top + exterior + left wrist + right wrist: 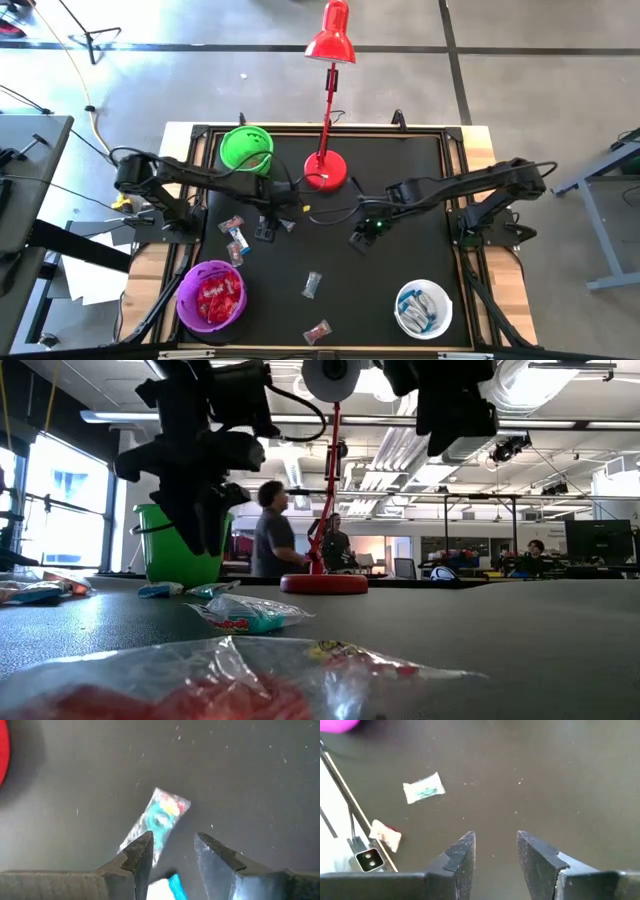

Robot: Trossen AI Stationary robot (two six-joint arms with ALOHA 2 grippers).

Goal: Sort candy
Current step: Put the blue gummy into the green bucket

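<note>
**Both grippers parted over loose candy**

Just ahead of my left gripper (172,852), a clear greyish-green sweet (157,822) lies flat on the mat (250,775), its near end by one fingertip. A blue-and-white sweet (167,889) sits between those jaws, which stand parted and hold nothing. My right gripper (494,851) hangs parted and empty too; a greenish sweet (423,788) and a red one (385,835) lie well apart from its jaws, off to one side.
</note>
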